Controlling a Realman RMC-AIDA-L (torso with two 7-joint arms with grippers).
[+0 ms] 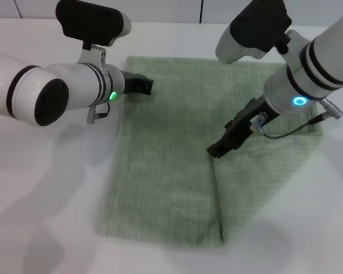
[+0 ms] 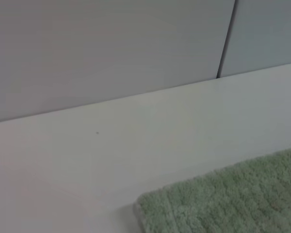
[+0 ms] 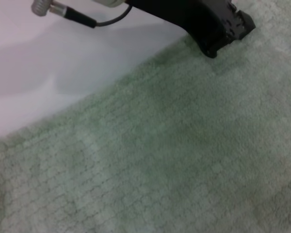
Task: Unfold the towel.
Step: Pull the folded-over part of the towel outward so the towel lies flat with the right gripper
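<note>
- Towel [image 1: 166, 171] lies on the table [image 1: 46, 217], left part flat, right part looking doubled, with a fold edge running to the near hem: I judge unfolding partly done.
- Right gripper [image 1: 217, 149] sits at that fold; left gripper [image 1: 146, 85] at the far-left corner.
- Jaws: I cannot tell for either.
- The head view and the left wrist view show the back wall [image 2: 111, 48]; the right wrist view shows the weave close.

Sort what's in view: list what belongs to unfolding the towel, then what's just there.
Belongs to the job:
- towel, with a fold still doubled over on its right side
- right gripper, at that fold's edge
- left gripper, at the towel's far left corner

Just there:
- white table
- wall panels behind it
</note>
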